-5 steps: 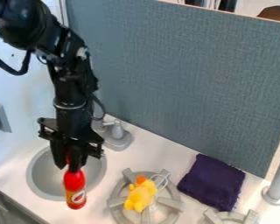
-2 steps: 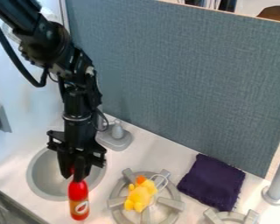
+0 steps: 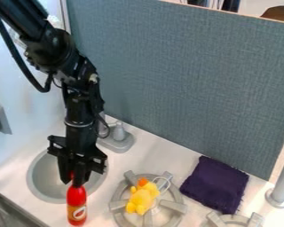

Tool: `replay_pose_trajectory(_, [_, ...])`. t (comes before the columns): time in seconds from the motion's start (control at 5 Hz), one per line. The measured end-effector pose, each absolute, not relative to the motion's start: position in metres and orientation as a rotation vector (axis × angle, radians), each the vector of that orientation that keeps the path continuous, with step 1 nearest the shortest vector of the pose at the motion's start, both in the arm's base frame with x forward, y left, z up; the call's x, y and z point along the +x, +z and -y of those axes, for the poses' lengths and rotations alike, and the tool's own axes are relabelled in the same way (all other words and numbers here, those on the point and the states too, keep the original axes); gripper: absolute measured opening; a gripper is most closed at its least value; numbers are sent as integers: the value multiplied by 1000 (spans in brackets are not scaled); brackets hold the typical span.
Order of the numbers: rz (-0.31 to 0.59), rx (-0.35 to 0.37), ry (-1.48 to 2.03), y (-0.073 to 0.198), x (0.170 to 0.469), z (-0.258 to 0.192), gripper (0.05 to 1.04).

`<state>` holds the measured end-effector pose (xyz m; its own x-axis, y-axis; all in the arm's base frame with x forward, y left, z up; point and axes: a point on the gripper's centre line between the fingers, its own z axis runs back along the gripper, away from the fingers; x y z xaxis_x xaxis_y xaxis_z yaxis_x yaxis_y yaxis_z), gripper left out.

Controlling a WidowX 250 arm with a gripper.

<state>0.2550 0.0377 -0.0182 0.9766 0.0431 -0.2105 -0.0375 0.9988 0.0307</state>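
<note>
Extending below hand [image 3: 72, 180], red bottle [image 3: 76, 205] roughly upright, top end clamped between fingers

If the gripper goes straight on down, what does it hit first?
Likely the counter beside the sink, met by the base of the red bottle in the gripper. Depth is unclear; they may already touch.

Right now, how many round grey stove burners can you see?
2. One grey pronged burner is under the yellow duck-shaped toy; another grey burner, partly cut off, is at the bottom edge, by the dark purple cloth. More could be hidden.
</note>
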Motion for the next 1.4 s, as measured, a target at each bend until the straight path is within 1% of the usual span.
replay_pose_trajectory(0.2, [-211, 28, 48, -20, 258, -38, 332])
replay_pose_trajectory(0.4, [-212, 11, 44, -20, 258, -36, 373])
replay_pose_trajectory(0.6, [-221, -8, 28, -22, 259, -33, 712])
replay_pose_trajectory(0.8, [-204, -15, 53, -17, 256, -31, 977])
replay_pose_trajectory(1.0, [-100, 2, 87, 15, 263, -32, 1009])
replay_pose_trajectory(1.2, [-65, 16, 44, 35, 265, -19, 1005])
replay_pose_trajectory(1.4, [14, 21, -34, 66, 286, -1, 1001])
